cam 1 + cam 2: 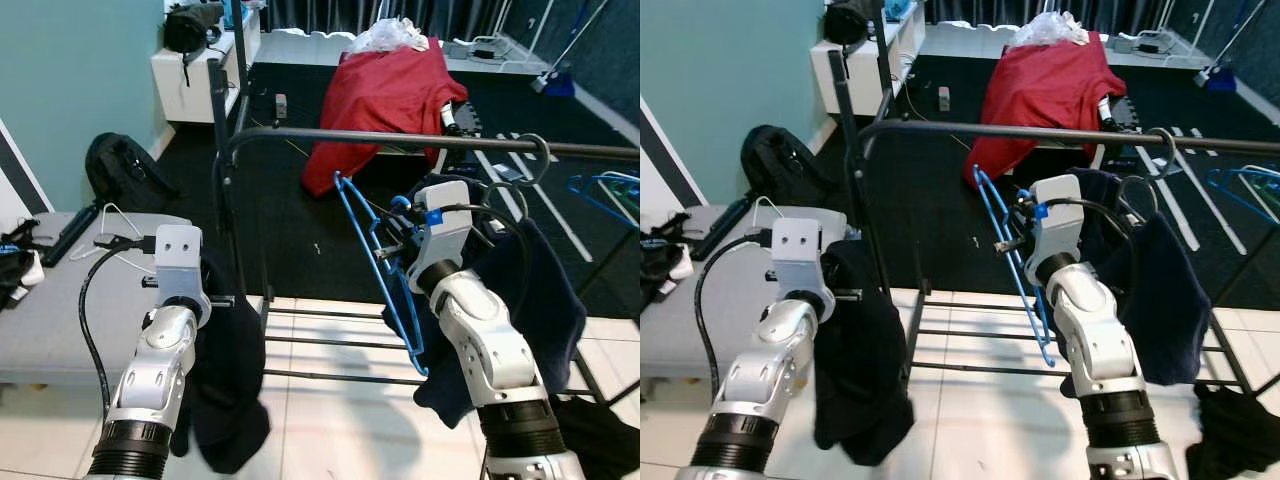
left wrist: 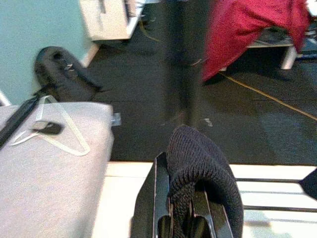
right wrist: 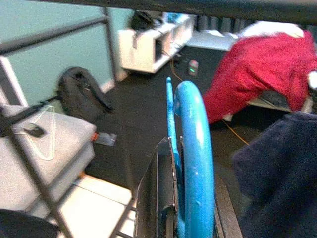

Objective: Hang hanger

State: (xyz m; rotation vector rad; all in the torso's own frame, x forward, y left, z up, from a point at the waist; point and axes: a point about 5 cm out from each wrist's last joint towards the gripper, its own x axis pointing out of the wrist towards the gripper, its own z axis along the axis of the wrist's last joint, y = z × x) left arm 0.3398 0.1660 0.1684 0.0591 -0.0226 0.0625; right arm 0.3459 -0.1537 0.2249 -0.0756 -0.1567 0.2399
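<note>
Both grippers loaded below rack rail (image 1: 420,138).
Right gripper (image 3: 184,218) fingers clamp blue hanger (image 1: 372,262); left gripper (image 2: 181,218) fingers pinch dark knit garment (image 2: 198,163).

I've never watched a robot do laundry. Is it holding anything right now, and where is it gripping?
The right gripper holds a blue hanger near its hook. The left gripper clamps a fold of a dark knit garment.

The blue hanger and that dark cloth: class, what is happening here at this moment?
A humanoid robot stands at a clothes rail. Its right gripper is shut on a blue hanger, held just below the rail and not yet hooked on it. Its left gripper is shut on a dark knitted garment that hangs down beside the rail's post. A dark blue garment already hangs on the rail by a grey hook.
</note>
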